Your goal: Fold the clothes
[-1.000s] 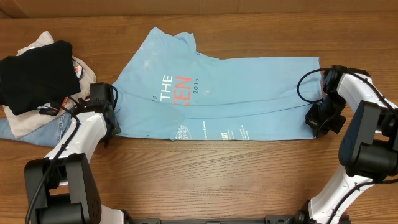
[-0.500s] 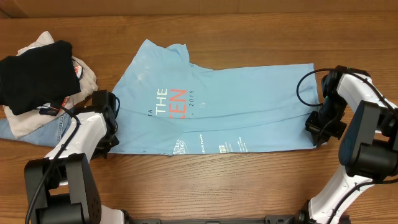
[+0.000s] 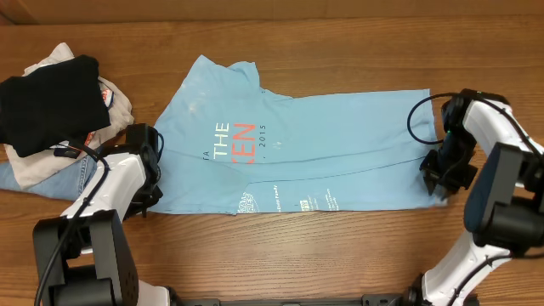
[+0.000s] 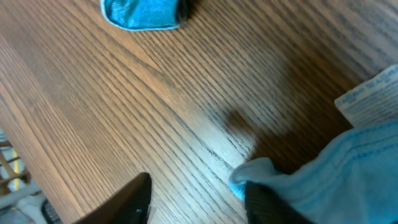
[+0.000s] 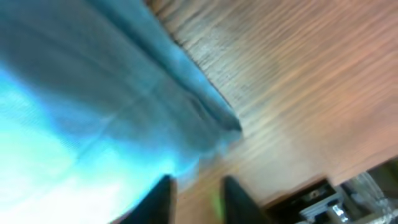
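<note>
The clothes, a sky-blue T-shirt (image 3: 323, 136) with red and white lettering, lie folded lengthwise across the middle of the table. My left gripper (image 3: 147, 194) sits at the shirt's near left corner. In the left wrist view this gripper (image 4: 199, 202) is open, bare wood shows between the fingers, and the shirt's edge (image 4: 348, 168) drapes by the right finger (image 4: 267, 202). My right gripper (image 3: 439, 182) is at the shirt's near right corner. The right wrist view shows that gripper (image 5: 198, 202) open over wood, just off the cloth's (image 5: 74, 93) edge.
At the far left lies a pile: a black folded garment (image 3: 47, 98) on beige cloth (image 3: 115, 106) and blue jeans (image 3: 51, 174). A lump of blue cloth (image 4: 143, 12) shows at the top of the left wrist view. The table's near edge runs close behind both arms.
The shirt slid toward the near edge of the table with both grippers shut on its corners. Both grippers have since opened and let the cloth go.
</note>
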Robot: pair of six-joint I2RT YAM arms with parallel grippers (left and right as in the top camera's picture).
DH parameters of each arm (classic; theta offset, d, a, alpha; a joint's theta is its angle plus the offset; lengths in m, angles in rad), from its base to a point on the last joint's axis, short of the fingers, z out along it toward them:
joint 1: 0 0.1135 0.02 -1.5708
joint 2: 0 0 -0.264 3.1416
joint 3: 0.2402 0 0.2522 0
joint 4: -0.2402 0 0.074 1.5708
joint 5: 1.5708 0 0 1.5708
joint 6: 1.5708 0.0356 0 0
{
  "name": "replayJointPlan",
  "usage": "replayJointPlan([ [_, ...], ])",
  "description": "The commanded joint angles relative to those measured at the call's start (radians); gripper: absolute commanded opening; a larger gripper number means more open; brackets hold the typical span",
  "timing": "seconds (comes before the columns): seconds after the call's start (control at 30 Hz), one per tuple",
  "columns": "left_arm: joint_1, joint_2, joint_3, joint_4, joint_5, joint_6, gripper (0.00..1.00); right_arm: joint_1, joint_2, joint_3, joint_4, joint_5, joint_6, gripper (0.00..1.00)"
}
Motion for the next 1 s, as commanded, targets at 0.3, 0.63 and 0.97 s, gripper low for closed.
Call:
replayJointPlan([
  [0.3,0.004,-0.227,0.092,0.036,0.125,0.047,0.74,0.010,-0.147,0.003,0.056,-0.034,-0.040,0.42],
  [0.63,-0.053,-0.249,0.114,0.293,0.566,0.405,0.84,0.061,-0.161,0.057,0.220,-0.219,-0.140,0.53],
  [0.97,-0.074,-0.061,0.391,0.338,0.686,0.450,0.95,0.064,-0.161,0.161,0.429,-0.376,-0.198,0.81],
])
